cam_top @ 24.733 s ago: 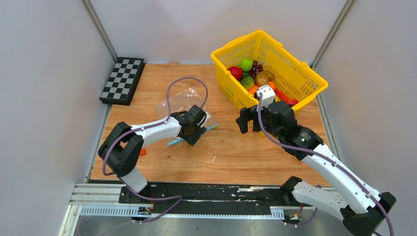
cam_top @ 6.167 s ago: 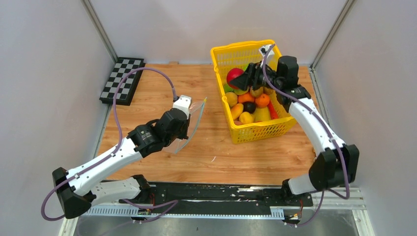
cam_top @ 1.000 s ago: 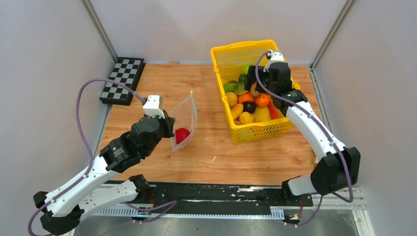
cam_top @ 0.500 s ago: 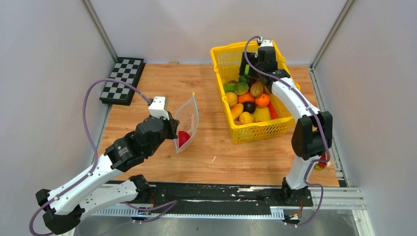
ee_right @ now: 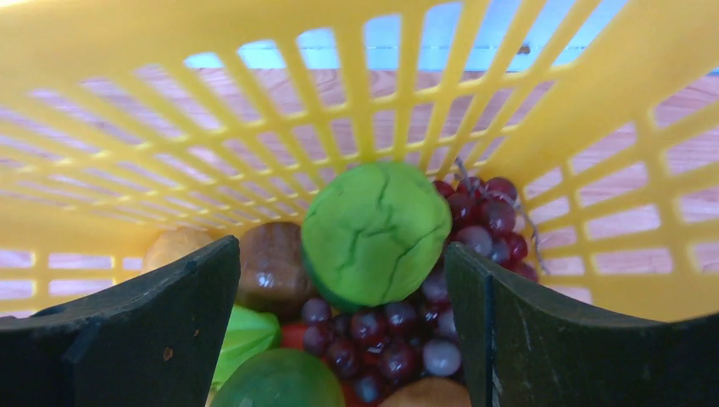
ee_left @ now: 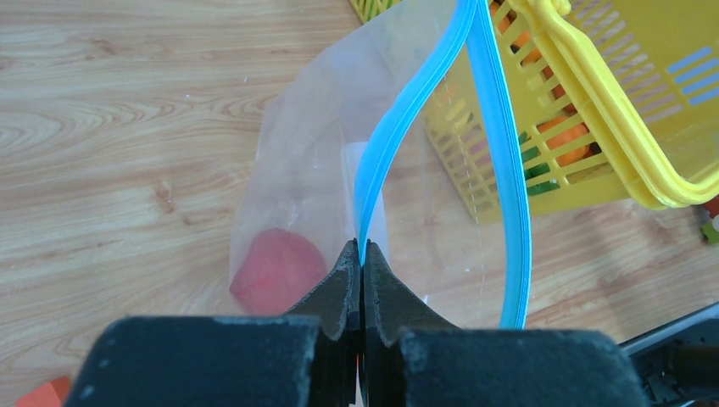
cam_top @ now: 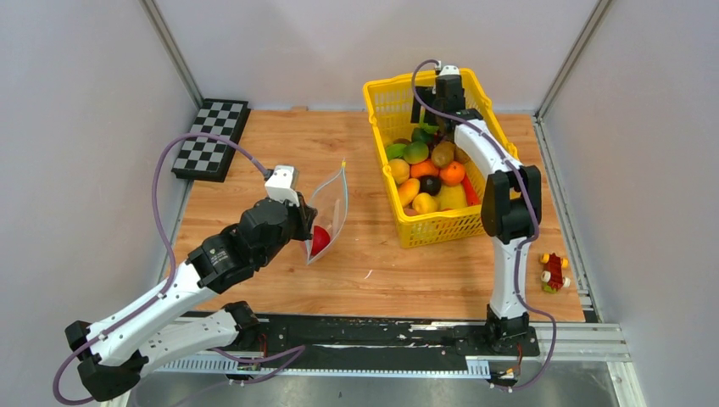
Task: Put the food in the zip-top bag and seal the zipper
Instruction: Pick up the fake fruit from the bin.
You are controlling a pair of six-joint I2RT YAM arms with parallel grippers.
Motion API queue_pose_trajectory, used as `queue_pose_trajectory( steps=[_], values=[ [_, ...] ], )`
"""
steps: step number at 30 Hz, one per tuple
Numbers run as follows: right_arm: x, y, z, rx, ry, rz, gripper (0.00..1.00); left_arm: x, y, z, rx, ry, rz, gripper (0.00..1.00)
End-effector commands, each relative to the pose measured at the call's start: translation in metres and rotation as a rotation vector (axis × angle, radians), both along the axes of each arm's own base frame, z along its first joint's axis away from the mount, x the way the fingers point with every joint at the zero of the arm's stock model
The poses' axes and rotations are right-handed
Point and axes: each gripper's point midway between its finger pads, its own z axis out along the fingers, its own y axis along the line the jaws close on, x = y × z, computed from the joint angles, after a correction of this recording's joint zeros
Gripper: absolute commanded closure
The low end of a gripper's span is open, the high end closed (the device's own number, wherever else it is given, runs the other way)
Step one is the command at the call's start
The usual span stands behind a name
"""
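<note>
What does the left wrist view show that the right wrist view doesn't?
Only the left wrist view: the left gripper, fingers shut on the zipper, holds up the zip-top bag, whose mouth gapes, with a red food piece inside. Only the right wrist view: the right gripper, fingers open, on either side of a green fruit next to purple grapes. Both: the yellow basket.

the zip-top bag [ee_left: 305,178] is clear glossy plastic, the basket [cam_top: 445,225] smooth plastic, the table [cam_top: 254,144] matt wood.
</note>
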Motion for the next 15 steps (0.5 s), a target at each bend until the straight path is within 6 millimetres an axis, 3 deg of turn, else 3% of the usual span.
queue_pose_trajectory(
  steps=[1,5,10,15],
  values=[
    [0.022,-0.024,0.014,0.011,-0.028,0.023,0.1,0.002,0.0,0.011,-0.032,-0.033,0.005,1.0],
    [0.03,-0.03,0.007,0.012,-0.029,0.019,0.12,0.003,0.001,0.01,-0.029,-0.032,0.011,1.0],
    [0.034,-0.007,0.001,0.08,-0.024,0.123,0.21,0.003,0.001,0.011,-0.034,-0.035,0.012,1.0],
    [0.041,-0.01,-0.015,0.069,0.008,0.094,0.21,0.002,0.001,0.009,-0.033,-0.031,0.009,1.0]
  ],
)
